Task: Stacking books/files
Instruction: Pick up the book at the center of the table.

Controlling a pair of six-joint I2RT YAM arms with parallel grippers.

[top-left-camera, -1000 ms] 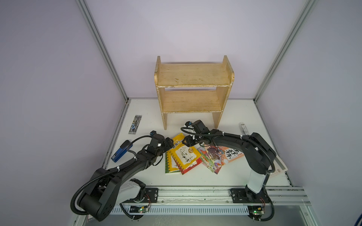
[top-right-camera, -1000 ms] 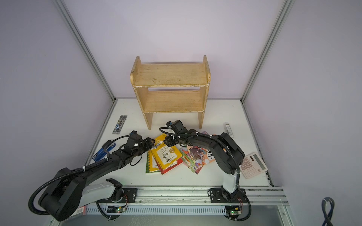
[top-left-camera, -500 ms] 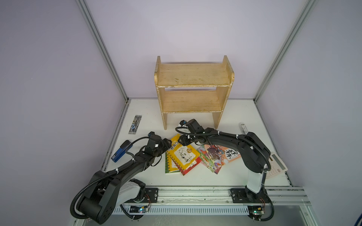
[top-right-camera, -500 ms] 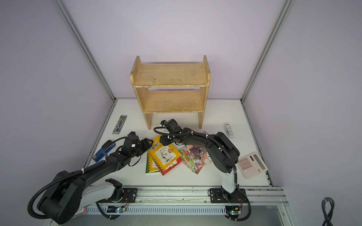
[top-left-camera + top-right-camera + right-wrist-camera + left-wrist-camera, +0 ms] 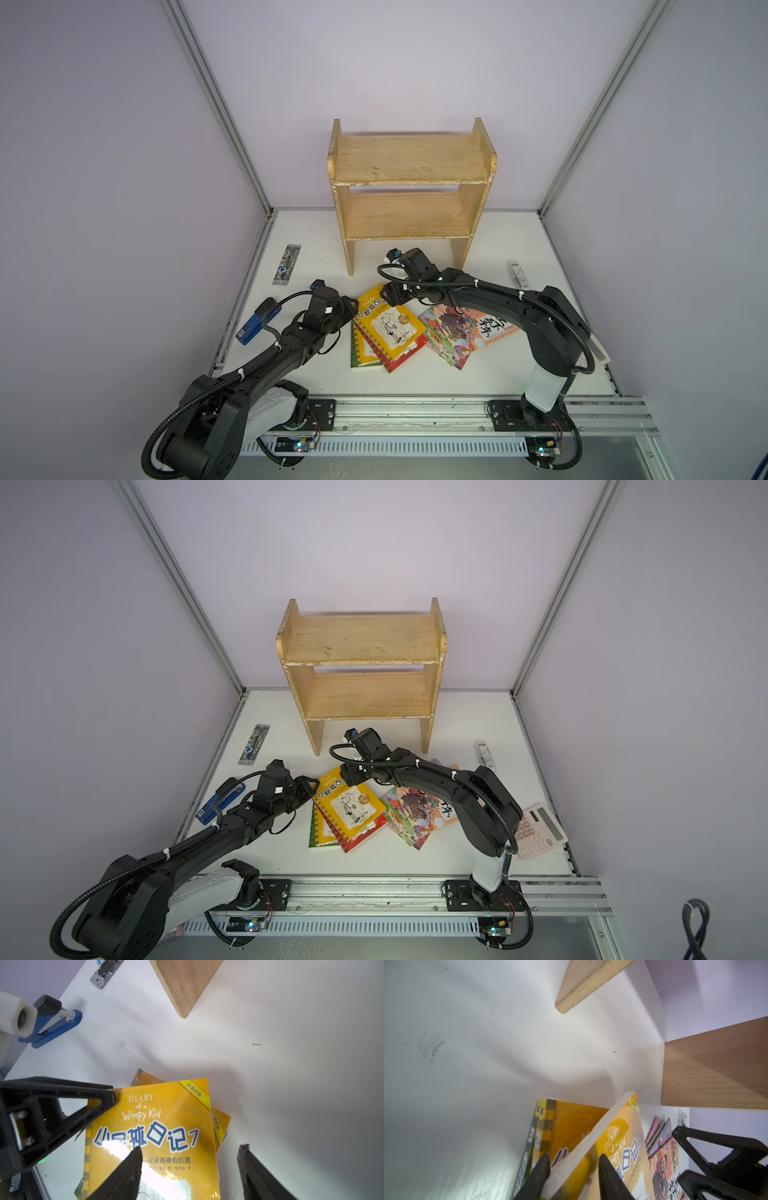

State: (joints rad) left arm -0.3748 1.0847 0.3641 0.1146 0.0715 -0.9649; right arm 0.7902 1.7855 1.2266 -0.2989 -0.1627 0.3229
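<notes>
Your left jaws have just pinched the yellow book point(image 5: 390, 326) by its raised edge, atop the red book point(image 5: 403, 359) at the middle of the desk point(image 5: 415, 382), and your right jaws have spread wide, so the left probably carries it.

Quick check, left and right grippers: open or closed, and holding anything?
Left gripper: closed on the raised edge of the top yellow book.
Right gripper: open over that book, holding nothing.

The yellow book point(image 5: 166, 1109) is glossy, the shelf point(image 5: 409, 166) bare matt wood, the white table point(image 5: 291, 1064) smooth, scuffed
</notes>
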